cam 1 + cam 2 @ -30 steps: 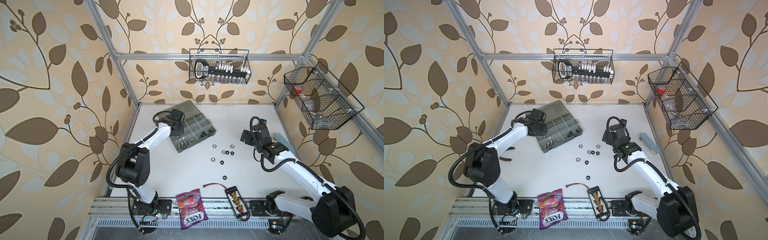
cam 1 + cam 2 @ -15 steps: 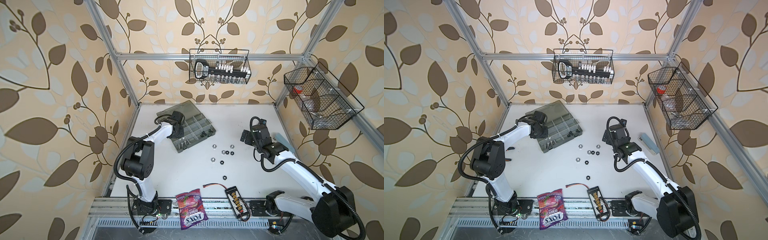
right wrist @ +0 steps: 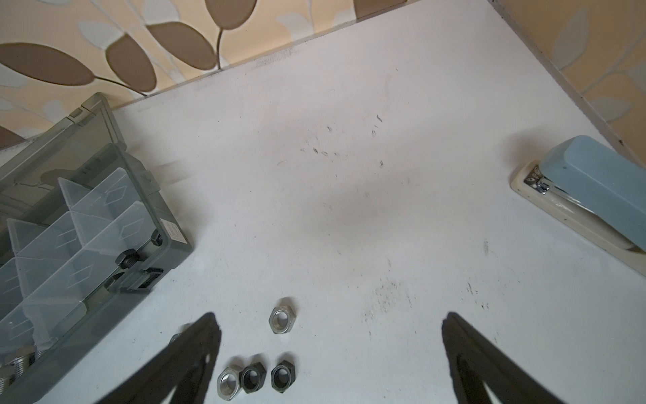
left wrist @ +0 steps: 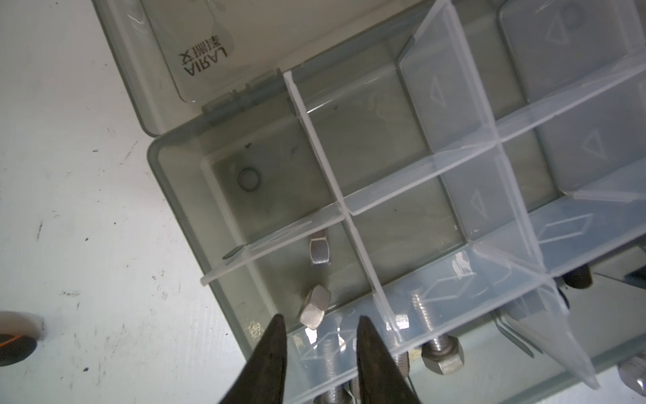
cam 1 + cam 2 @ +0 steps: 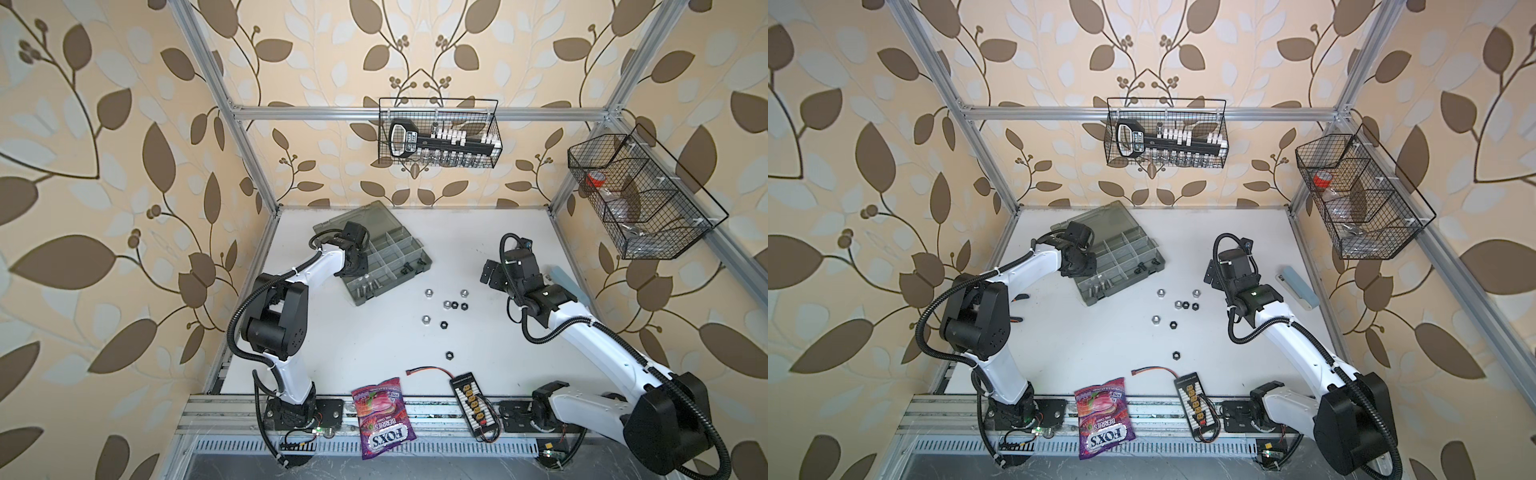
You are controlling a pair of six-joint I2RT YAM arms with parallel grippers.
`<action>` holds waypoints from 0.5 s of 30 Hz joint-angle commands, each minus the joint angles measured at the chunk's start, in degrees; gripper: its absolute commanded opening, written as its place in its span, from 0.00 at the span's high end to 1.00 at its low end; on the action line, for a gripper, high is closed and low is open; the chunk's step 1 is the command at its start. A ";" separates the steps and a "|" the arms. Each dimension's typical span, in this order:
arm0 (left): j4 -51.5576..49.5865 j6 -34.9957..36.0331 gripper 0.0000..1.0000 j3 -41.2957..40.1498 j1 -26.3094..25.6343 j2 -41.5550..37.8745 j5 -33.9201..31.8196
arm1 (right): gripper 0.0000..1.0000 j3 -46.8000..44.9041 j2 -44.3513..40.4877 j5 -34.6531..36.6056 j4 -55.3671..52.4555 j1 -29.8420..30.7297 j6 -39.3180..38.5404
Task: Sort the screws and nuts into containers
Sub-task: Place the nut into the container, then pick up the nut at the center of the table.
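Parting its fingers over the case (image 4: 164, 182), the left gripper (image 4: 321, 320) had just let go of a silver nut (image 4: 314, 307). The nut lay free in a compartment (image 4: 279, 280) along the case's end wall, just past the fingertips, and nothing sat between them. A second silver nut (image 4: 319, 246) rested in the same compartment, close to the divider (image 4: 279, 241). In both top views the left arm's elbow had drawn in a little toward the case since a second before, while the gripper kept to the same end of it.

Silver screws (image 4: 442, 353) filled the neighbouring compartment, and black screws (image 3: 127, 260) lay in one at the far end. The right gripper (image 3: 330, 318) had not moved. It hung spread wide and empty above the table (image 5: 374, 340), to the right of the loose nuts (image 5: 446, 304). Eight of these, four silver and four black, were left out there. No screw showed on the table, so the screws looked done and most of the nuts still waited.
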 commanded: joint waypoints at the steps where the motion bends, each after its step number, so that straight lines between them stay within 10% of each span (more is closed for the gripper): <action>1: 0.12 0.16 0.64 -1.35 0.36 -5.33 3.63 | 0.00 -0.68 -0.18 -0.27 -0.04 -0.23 0.58; 15: -0.01 -0.67 0.55 -3.17 -17.37 -11.06 4.96 | 0.00 -0.77 -0.05 0.73 -0.55 -0.35 1.16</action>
